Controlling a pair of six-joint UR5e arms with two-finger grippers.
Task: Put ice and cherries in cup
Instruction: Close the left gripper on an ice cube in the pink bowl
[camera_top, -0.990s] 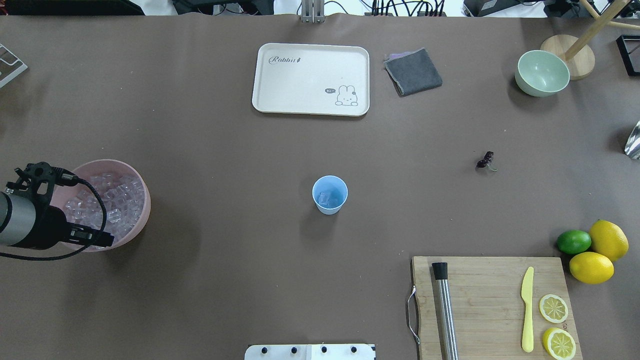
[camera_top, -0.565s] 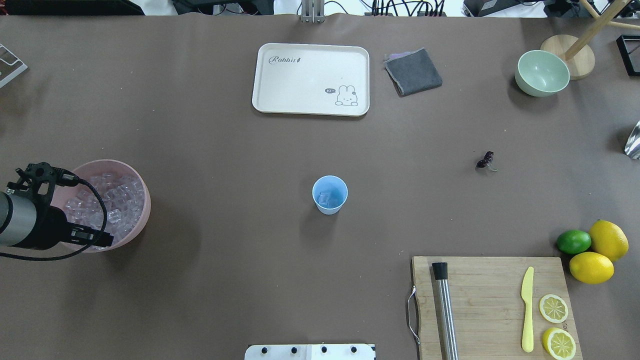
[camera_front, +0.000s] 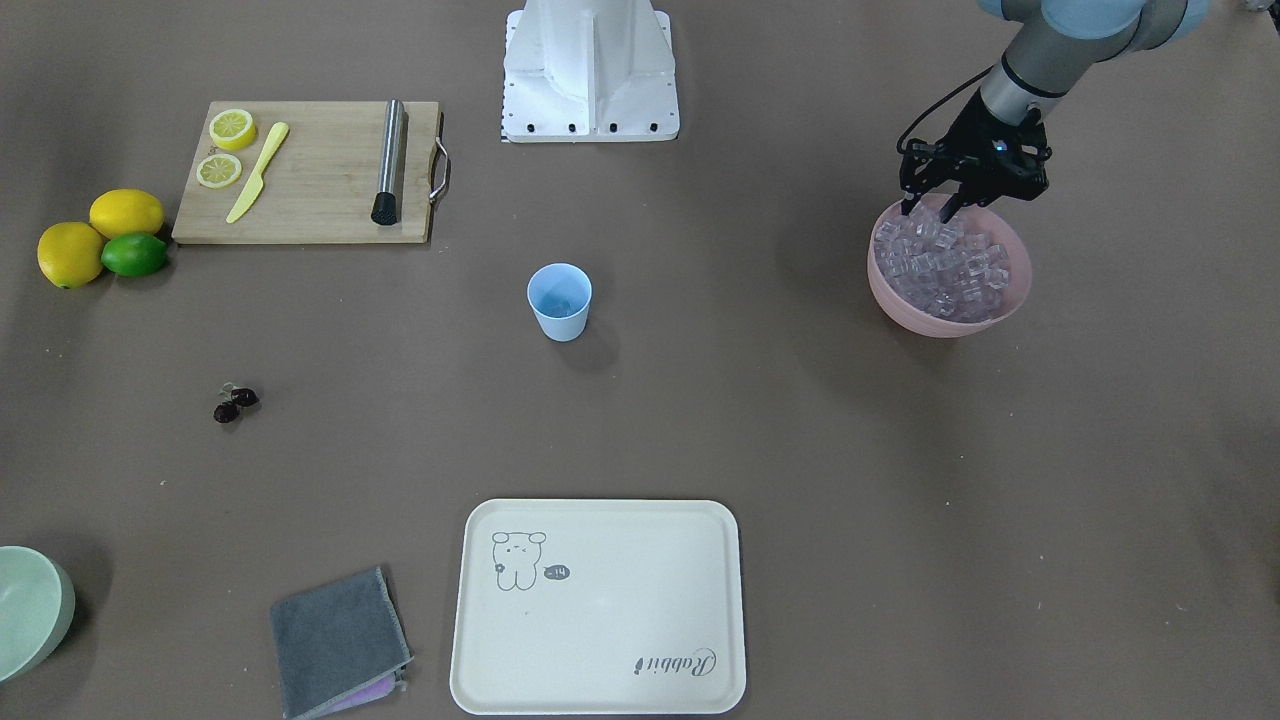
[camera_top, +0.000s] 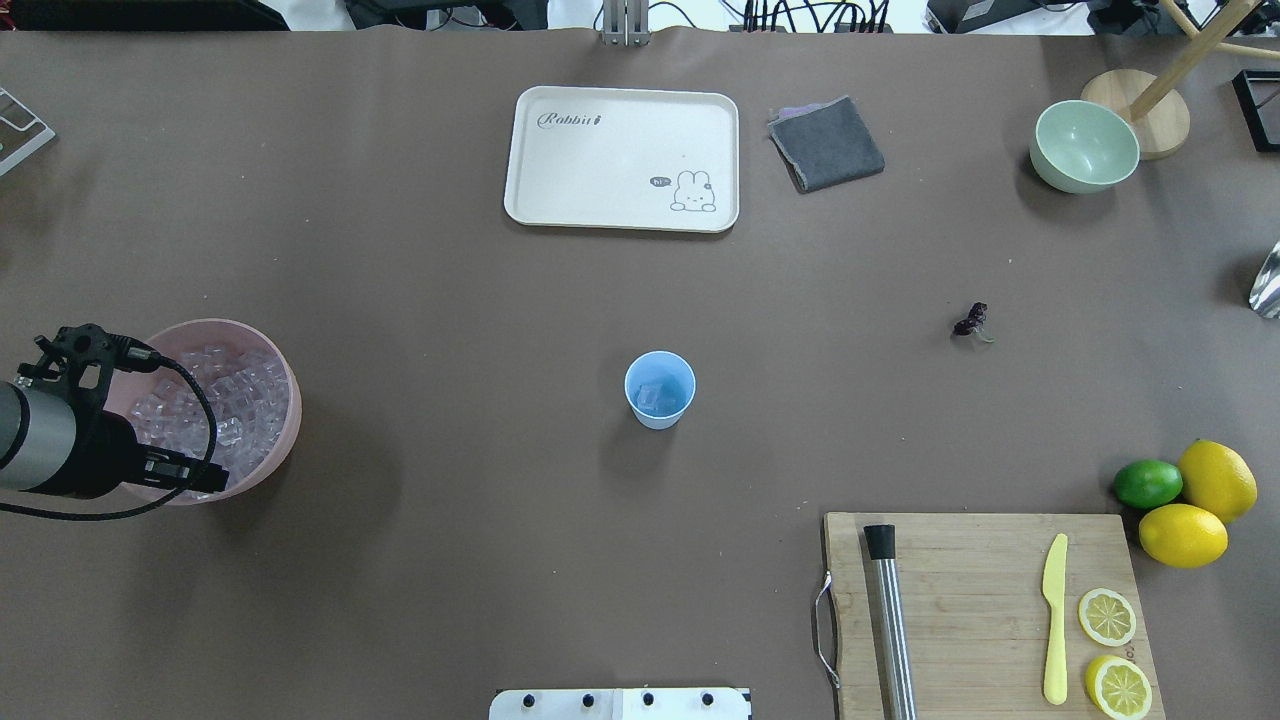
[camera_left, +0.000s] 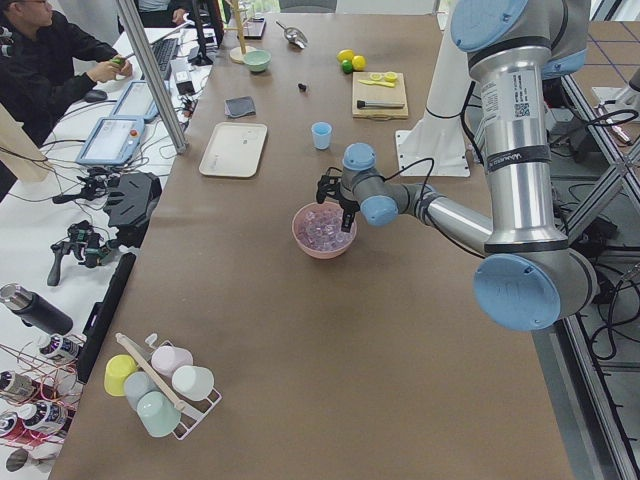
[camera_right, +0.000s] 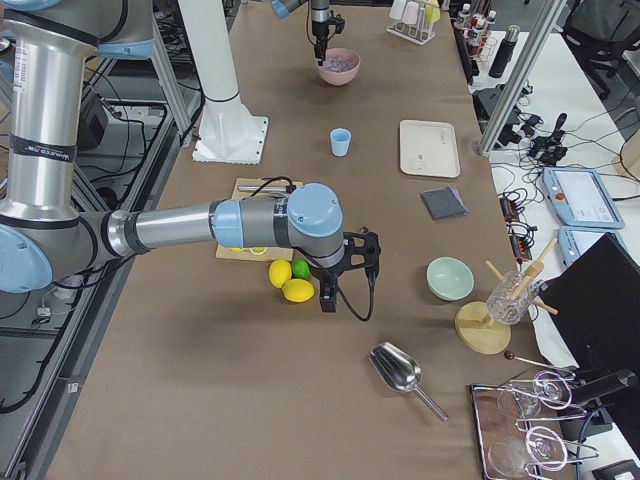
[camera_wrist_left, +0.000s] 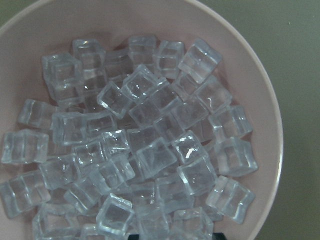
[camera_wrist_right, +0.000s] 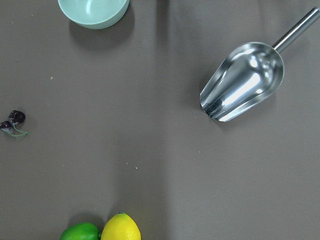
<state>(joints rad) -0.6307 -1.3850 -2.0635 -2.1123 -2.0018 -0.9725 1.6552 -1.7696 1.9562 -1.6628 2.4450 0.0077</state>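
Note:
The light blue cup stands mid-table with a few ice cubes inside; it also shows in the front view. A pink bowl full of ice sits at my left; the left wrist view looks straight down on this ice. My left gripper is open, its fingertips just above the ice at the bowl's robot-side rim. The cherries lie on the table to the right, also in the right wrist view. My right gripper shows only in the right side view, near the lemons; it is open and empty.
A cream tray, a grey cloth and a pale green bowl lie along the far side. A cutting board with a steel muddler, yellow knife and lemon slices is at near right, beside lemons and a lime. A metal scoop lies far right.
My left wrist has stayed still over the pink bowl. Nothing has moved.

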